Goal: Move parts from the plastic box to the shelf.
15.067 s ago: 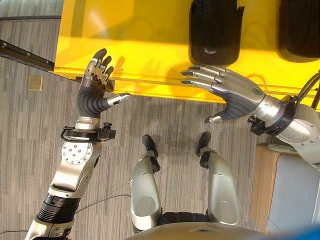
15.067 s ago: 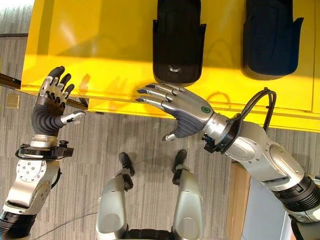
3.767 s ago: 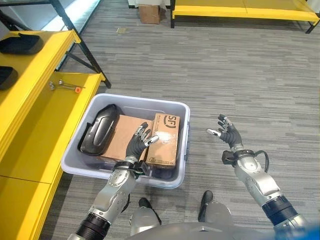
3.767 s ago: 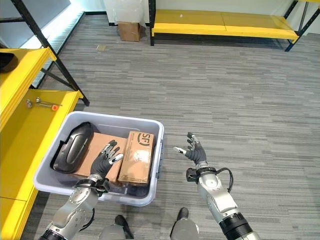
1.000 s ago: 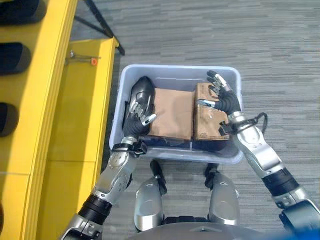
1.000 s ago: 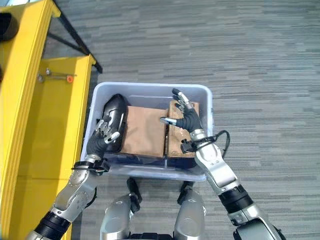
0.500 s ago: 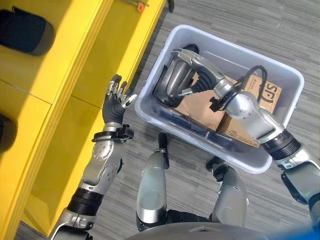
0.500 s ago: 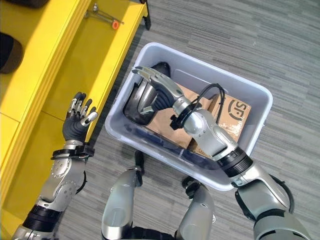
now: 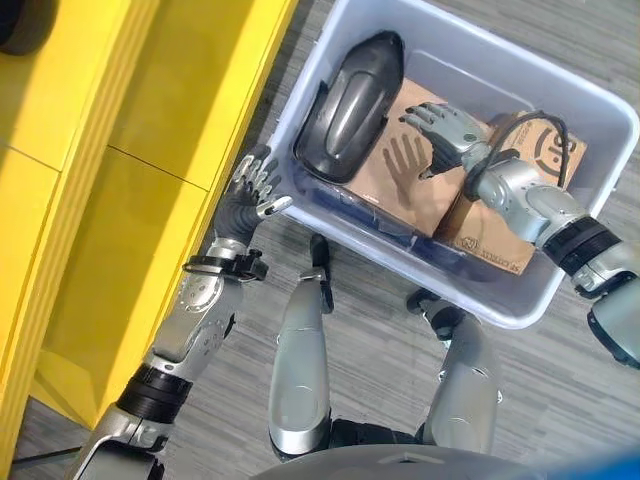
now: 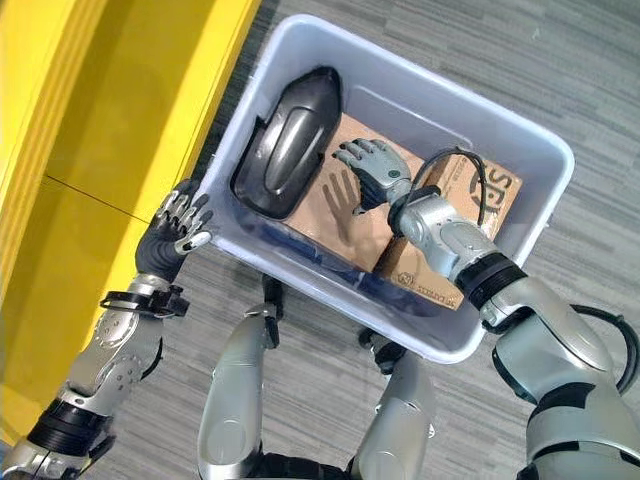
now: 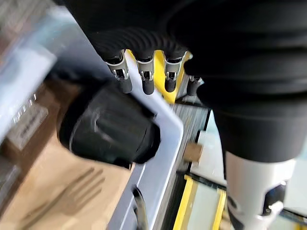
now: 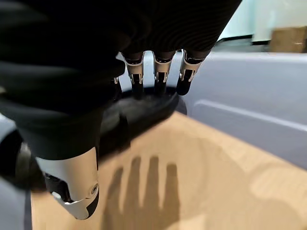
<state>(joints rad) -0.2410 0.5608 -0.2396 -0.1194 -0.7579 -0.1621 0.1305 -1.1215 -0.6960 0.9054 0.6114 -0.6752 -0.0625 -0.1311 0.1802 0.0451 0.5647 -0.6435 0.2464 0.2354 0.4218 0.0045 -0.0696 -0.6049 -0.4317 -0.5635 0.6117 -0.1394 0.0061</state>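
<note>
Left eye view: the left hand is nearest, at the outer wall of the plastic box, fingers relaxed and spread, holding nothing, just beside the box's near-left rim. Left wrist view confirms the fingertips over that rim, apart from the part inside. Box stands on the grey floor beside the yellow shelf. Farther in, the right hand hovers over the flat cardboard box, fingers straight, released, casting a shadow on the cardboard; it touches nothing that can be seen. A second cardboard box lies beneath the right forearm. Farthest, the black moulded part lies in the box's left end, ungrasped.
</note>
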